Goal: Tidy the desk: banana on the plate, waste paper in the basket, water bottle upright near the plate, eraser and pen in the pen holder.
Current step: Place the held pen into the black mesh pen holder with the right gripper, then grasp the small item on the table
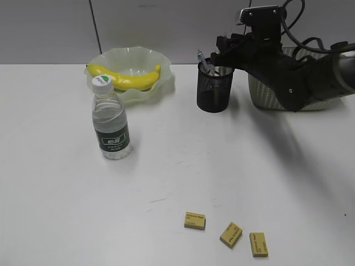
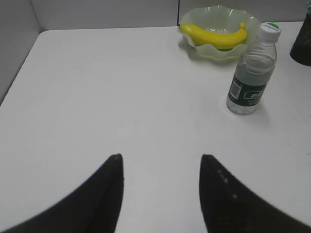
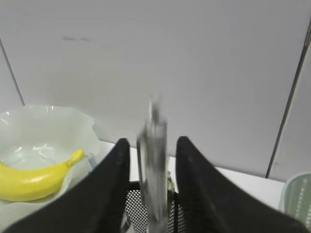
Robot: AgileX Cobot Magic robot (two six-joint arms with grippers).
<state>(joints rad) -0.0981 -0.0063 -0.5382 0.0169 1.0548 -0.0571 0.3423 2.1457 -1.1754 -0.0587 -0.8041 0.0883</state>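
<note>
- Right gripper [image 1: 222,55] sits at upper centre-right of the exterior view, directly above the pen holder [image 1: 214,88].
- Right wrist view: a blurred pen [image 3: 154,160] stands between the two dark fingers [image 3: 114,179], with a visible gap on each side. Jaws parted; not clamped on the pen. The pen's lower end is inside the holder's mesh rim at the bottom of the frame.
- Exterior view: another pen [image 1: 203,61] sticks out of the holder, leaning toward its upper-left rim, just left of the gripper.
- Left gripper [image 2: 160,194] shows at the bottom of the left wrist view, jaws moderately wide with nothing between them, only bare desk [image 2: 121,97].
- Banana [image 1: 125,77] lies in the plate [image 1: 161,86], upper left of the exterior view, well left of the right gripper.
- Water bottle [image 1: 111,119] stands upright, cap up, just below and in front of the plate.
- Basket [image 1: 260,94] is at upper right, largely hidden behind the right arm.
- Three yellow erasers [image 1: 194,220] [image 1: 231,234] [image 1: 258,244] lie on the desk, lower centre-right, well apart from both grippers.
</note>
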